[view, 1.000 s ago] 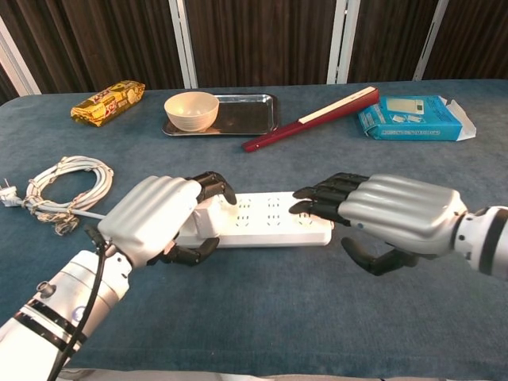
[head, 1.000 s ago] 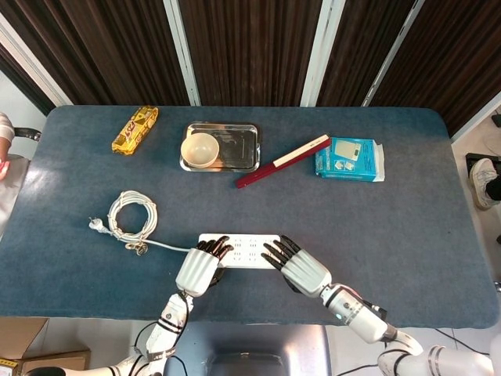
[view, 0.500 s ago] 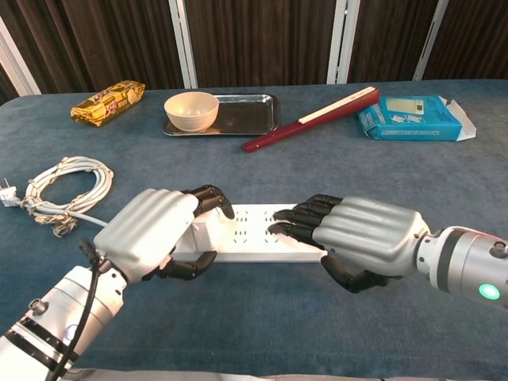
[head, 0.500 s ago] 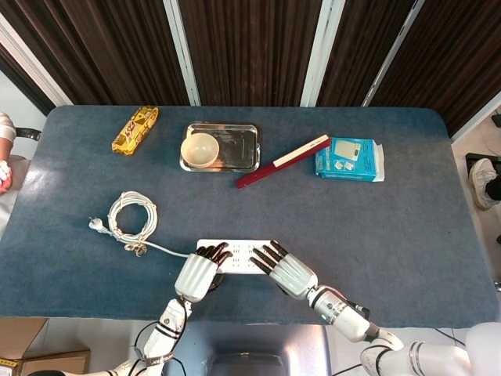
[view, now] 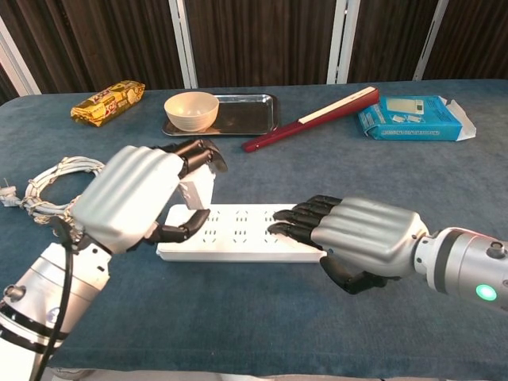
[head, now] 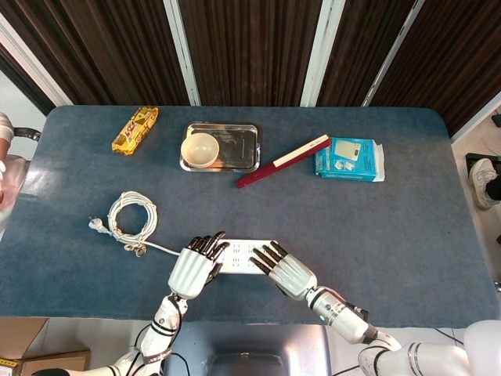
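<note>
A white power strip [head: 244, 254] [view: 230, 238] lies on the blue table near the front edge. My left hand [head: 196, 266] [view: 131, 198] is raised above the strip's left end and pinches a white plug block [view: 196, 189] between thumb and fingers. The block is clear of the strip. My right hand [head: 286, 270] [view: 365, 238] lies palm down, its dark fingertips pressing on the strip's right end and its thumb curled against the strip's near side. A white coiled cable [head: 131, 215] [view: 55, 184] lies to the left, its lead running toward the strip.
At the back stand a metal tray [head: 243, 149] [view: 250, 111] with a cream bowl [head: 200, 150] [view: 191, 109], a yellow snack bag [head: 135, 129] [view: 107, 101], a folded red fan [head: 283, 160] [view: 313, 117] and a blue box [head: 348, 159] [view: 413, 117].
My left hand has risen off the strip's left end, taking the white plug block with it. My right hand slid left along the strip and now stays pressed on its right end.
</note>
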`<state>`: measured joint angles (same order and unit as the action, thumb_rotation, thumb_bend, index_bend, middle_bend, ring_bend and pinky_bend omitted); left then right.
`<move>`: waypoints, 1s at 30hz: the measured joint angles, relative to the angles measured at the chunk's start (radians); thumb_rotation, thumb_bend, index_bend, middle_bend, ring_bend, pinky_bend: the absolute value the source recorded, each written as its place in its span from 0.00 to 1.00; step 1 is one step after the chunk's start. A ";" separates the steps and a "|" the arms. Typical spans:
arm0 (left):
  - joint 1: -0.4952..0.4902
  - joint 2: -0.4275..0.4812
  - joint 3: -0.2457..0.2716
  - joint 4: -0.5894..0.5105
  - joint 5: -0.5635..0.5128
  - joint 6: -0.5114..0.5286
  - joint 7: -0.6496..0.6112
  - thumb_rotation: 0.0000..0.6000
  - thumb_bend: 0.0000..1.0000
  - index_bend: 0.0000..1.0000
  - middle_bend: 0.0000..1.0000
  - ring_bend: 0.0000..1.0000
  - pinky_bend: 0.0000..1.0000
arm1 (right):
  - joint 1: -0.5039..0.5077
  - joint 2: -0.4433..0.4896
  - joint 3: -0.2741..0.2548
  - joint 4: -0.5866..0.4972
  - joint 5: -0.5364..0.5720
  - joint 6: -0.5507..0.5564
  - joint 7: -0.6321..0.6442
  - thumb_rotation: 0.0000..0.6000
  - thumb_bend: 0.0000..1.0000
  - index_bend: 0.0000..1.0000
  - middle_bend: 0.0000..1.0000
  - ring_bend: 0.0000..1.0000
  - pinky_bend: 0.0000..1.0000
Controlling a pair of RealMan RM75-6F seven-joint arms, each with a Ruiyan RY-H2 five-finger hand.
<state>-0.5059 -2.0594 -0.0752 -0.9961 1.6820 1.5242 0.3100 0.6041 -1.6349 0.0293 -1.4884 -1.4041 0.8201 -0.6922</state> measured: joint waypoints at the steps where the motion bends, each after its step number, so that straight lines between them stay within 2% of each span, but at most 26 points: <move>1: 0.001 0.010 0.000 -0.009 0.006 0.007 0.000 1.00 0.53 0.36 0.45 0.34 0.42 | 0.000 0.006 0.000 -0.011 -0.002 0.010 0.004 1.00 0.86 0.07 0.05 0.00 0.00; 7: 0.024 0.123 0.025 -0.153 -0.008 -0.014 -0.020 1.00 0.51 0.34 0.43 0.31 0.31 | -0.014 0.077 0.007 -0.096 -0.043 0.102 0.055 1.00 0.82 0.02 0.05 0.00 0.00; 10: 0.047 0.224 0.043 -0.260 -0.039 -0.042 -0.041 1.00 0.49 0.34 0.43 0.30 0.25 | -0.030 0.143 0.011 -0.155 -0.080 0.171 0.096 1.00 0.76 0.01 0.05 0.00 0.00; 13: 0.081 0.319 0.072 -0.313 -0.074 -0.073 -0.080 1.00 0.47 0.31 0.40 0.27 0.23 | -0.048 0.221 0.012 -0.212 -0.115 0.231 0.130 1.00 0.72 0.00 0.05 0.00 0.00; 15: 0.105 0.350 0.092 -0.305 -0.089 -0.087 -0.099 1.00 0.45 0.28 0.37 0.26 0.22 | -0.062 0.268 0.009 -0.242 -0.137 0.264 0.147 1.00 0.70 0.00 0.05 0.00 0.00; 19: 0.125 0.344 0.104 -0.233 -0.117 -0.111 -0.117 1.00 0.43 0.20 0.26 0.21 0.20 | -0.104 0.360 -0.010 -0.284 -0.184 0.332 0.190 1.00 0.67 0.00 0.04 0.00 0.00; 23: 0.145 0.333 0.112 -0.166 -0.159 -0.163 -0.172 1.00 0.41 0.01 0.04 0.07 0.20 | -0.141 0.422 -0.025 -0.304 -0.195 0.377 0.207 1.00 0.64 0.00 0.04 0.00 0.00; 26: 0.162 0.326 0.117 -0.127 -0.168 -0.172 -0.169 1.00 0.40 0.00 0.00 0.01 0.19 | -0.159 0.452 -0.029 -0.308 -0.194 0.392 0.217 1.00 0.64 0.00 0.03 0.00 0.00; 30: 0.177 0.347 0.120 -0.136 -0.166 -0.166 -0.171 1.00 0.39 0.00 0.00 0.00 0.16 | -0.180 0.482 -0.037 -0.311 -0.193 0.407 0.226 1.00 0.60 0.00 0.01 0.00 0.00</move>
<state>-0.3284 -1.7129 0.0449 -1.1320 1.5155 1.3584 0.1390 0.4246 -1.1528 -0.0077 -1.7990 -1.5973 1.2272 -0.4663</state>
